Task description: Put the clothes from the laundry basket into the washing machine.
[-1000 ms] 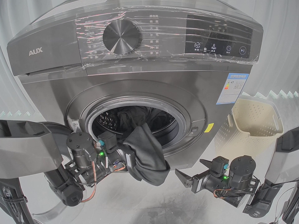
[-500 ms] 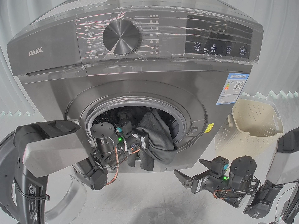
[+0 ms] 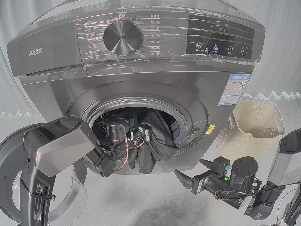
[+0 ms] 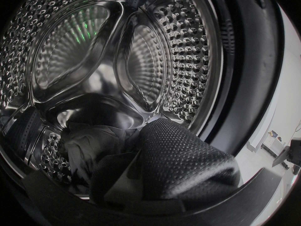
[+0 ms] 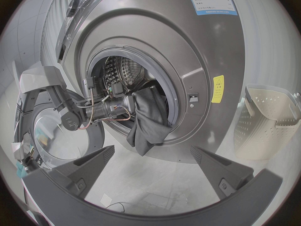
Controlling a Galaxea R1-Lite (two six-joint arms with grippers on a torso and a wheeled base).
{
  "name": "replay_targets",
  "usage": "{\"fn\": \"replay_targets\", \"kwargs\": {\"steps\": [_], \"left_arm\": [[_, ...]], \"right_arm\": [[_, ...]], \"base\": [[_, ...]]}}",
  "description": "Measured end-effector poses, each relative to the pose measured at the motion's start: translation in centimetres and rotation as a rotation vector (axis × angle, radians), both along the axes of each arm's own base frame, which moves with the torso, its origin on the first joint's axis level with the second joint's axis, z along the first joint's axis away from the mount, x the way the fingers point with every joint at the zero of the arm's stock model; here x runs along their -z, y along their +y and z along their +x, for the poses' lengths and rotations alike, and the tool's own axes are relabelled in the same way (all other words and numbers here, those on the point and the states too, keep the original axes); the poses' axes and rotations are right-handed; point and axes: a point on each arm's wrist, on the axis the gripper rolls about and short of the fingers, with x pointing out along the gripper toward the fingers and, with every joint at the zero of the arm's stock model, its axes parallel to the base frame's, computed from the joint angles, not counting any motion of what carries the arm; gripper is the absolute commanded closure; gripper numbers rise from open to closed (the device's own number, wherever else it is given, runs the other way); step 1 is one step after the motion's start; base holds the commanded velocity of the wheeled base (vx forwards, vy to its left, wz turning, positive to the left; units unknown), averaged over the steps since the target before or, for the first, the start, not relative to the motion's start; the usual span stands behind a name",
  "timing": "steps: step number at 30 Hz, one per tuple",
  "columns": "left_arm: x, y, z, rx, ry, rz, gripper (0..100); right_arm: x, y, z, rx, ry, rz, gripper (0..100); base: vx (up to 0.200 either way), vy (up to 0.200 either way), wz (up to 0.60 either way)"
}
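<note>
While the left gripper (image 3: 148, 134) clamps a garment (image 3: 158, 138) half inside the washing machine (image 3: 194, 88), the laundry basket (image 3: 254, 123) looks empty.

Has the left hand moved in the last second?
Yes. Against the door ring, the left hand has gone down and inward, from in front of the ring into the opening, taking the garment with it.

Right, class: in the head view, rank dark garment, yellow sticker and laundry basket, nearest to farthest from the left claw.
1. dark garment, on the left claw at the drum mouth.
2. yellow sticker, right of the drum.
3. laundry basket, far right, beside the washing machine.
</note>
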Motion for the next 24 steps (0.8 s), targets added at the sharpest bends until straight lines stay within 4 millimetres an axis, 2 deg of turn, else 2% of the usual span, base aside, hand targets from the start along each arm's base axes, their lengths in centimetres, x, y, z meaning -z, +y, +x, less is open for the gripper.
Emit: {"fn": "replay_targets", "kwargs": {"steps": [15,21,22,24], "left_arm": [[-2.6,0.1,6.6,-0.168,-0.1,-0.044,100],[-2.6,0.4,8.4,-0.25,-0.126,-0.061,100],[-2.5,0.5,8.6,-0.254,-0.126,-0.061,0],[-2.1,0.6,8.7,-0.258,-0.119,-0.058,0]], "right_arm": [[0.1,0.1,-0.1,-0.005,0.002,-0.003,0],[0.2,0.1,-0.1,-0.005,0.004,-0.005,0],[0.2,0.1,-0.1,-0.005,0.005,-0.006,0],[0.2,0.2,-0.1,-0.005,0.005,-0.006,0]], "base": [[0.0,0.0,0.0],[0.0,0.0,0.0],[0.0,0.0,0.0],[0.0,0.0,0.0]]}}
